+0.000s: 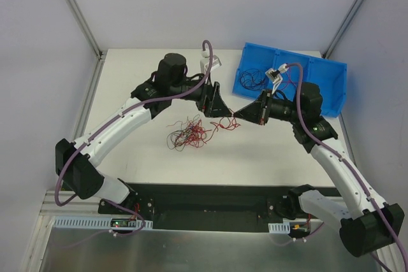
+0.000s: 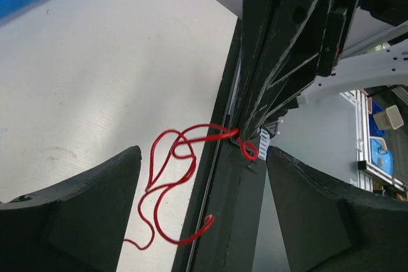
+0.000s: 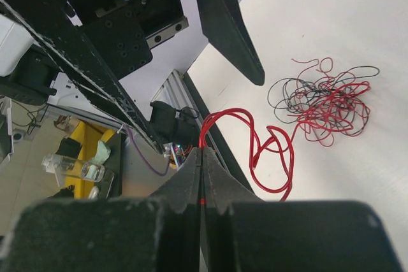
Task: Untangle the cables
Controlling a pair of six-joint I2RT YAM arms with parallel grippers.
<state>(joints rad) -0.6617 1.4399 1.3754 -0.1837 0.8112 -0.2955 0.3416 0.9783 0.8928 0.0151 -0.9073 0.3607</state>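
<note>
A tangle of thin red and black cables [image 1: 188, 133] lies on the white table, and it also shows in the right wrist view [image 3: 325, 100]. My right gripper [image 1: 237, 115] is shut on the end of one red cable [image 1: 226, 123], lifted apart from the tangle. In the right wrist view its jaws [image 3: 203, 152] pinch the cable, whose loops [image 3: 271, 151] hang to the right. My left gripper [image 1: 217, 103] is open right beside it. In the left wrist view its fingers [image 2: 95, 189] stand wide on either side of the red cable [image 2: 172, 170] and of the right gripper's tips [image 2: 248, 138].
A blue bin [image 1: 319, 78] stands at the back right with a few thin cables [image 1: 252, 81] inside. A white camera mount sits on my left arm's wrist. The black base rail [image 1: 210, 199] runs along the near edge.
</note>
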